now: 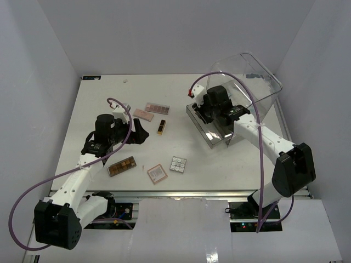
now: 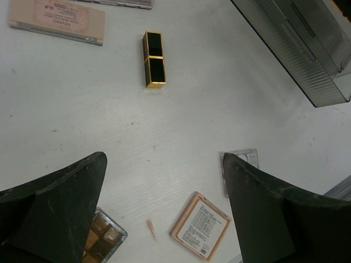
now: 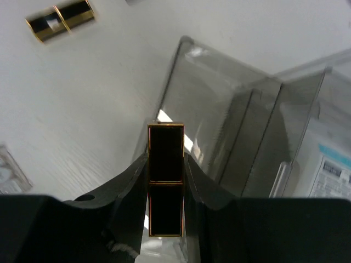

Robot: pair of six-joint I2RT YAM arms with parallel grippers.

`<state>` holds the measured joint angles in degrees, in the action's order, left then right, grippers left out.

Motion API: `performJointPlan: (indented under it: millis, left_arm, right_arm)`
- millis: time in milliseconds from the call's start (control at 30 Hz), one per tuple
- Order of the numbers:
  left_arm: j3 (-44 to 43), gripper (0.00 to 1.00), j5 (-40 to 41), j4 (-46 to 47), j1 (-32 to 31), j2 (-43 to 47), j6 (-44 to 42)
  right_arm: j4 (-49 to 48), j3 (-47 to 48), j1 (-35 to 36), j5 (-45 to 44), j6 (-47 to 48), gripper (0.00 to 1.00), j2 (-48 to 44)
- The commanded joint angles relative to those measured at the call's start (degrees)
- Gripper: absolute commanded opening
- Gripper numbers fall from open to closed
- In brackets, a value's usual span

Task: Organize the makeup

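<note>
My right gripper [image 1: 202,113] is shut on a small dark-gold piece [image 3: 165,148] and holds it over the front edge of the clear box [image 1: 258,93]. A second dark-gold piece [image 1: 160,127] lies on the table and also shows in the left wrist view [image 2: 154,59]. My left gripper [image 1: 137,131] is open and empty above the table [image 2: 164,164]. Below it lie a brown pan palette [image 1: 122,166], a pinkish square compact [image 1: 157,173] and a silvery grid palette [image 1: 177,164]. Two pink palettes [image 1: 143,114] lie further back. A white-blue packet [image 3: 329,170] lies inside the box.
The clear box has a domed lid tilted up at the back right and ribbed inner dividers [image 3: 258,137]. Its low front wall [image 1: 208,134] juts toward the table middle. White walls enclose the table on three sides.
</note>
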<state>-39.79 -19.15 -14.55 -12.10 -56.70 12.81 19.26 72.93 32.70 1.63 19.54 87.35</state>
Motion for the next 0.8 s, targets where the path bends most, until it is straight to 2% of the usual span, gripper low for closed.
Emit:
performJointPlan:
  millis: [0,167,367,767]
  left_arm:
    - [-0.1,0.98,-4.3,1.1,0.3,-1.7,0.6]
    - [-0.1,0.96,-5.9,1.3,0.3,-3.4,1.0]
    - [0.1,0.94,-5.7,1.4,0.3,-4.0,1.2]
    - [-2.5,0.88,-6.8,1.4,-0.8,-11.3,2.8]
  right_arm:
    - [-2.7,-5.4,-0.7,-11.0,4.1,0.27,-2.9]
    - [-3.1,-7.4,-1.1,-11.4,4.5,0.28,-2.6]
    - [-3.9,-7.5,-1.1,-4.7,4.3,0.28,-6.5]
    - [-4.4,-11.9,-1.5,-7.2,3.8,0.32,-6.3]
